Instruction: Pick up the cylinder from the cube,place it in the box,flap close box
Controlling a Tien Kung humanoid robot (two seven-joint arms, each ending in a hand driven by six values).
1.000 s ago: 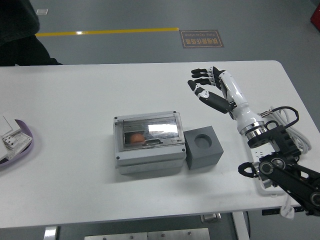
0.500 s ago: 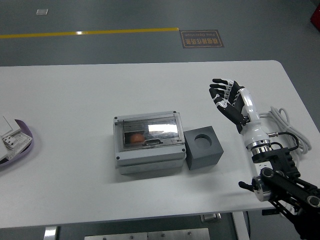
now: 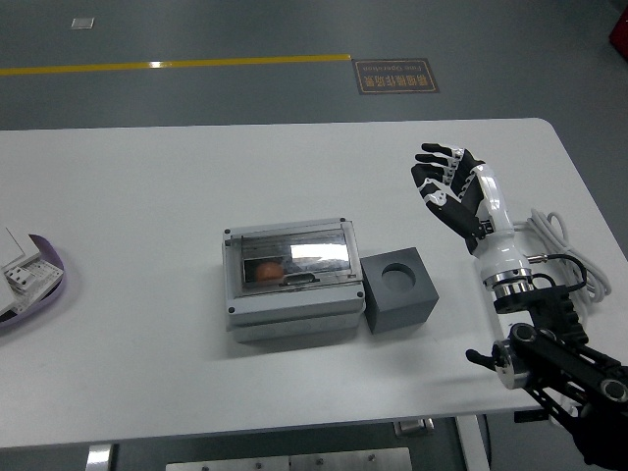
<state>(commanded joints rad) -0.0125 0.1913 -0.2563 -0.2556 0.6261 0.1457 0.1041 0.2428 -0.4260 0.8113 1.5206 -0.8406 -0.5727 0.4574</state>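
Head view: right robot hand raised over the tabletop, fingers loosely spread, holding nothing; cube below-left of it, socket empty; box left of the cube, lid down, orange cylinder visible inside; judged remaining: confirm the flap sits flush.

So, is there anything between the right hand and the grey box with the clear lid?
Only the dark grey cube, which sits against the box's right side. The right hand is raised, open, farther right over bare table. The clear lid is shut, with an orange object showing under it.
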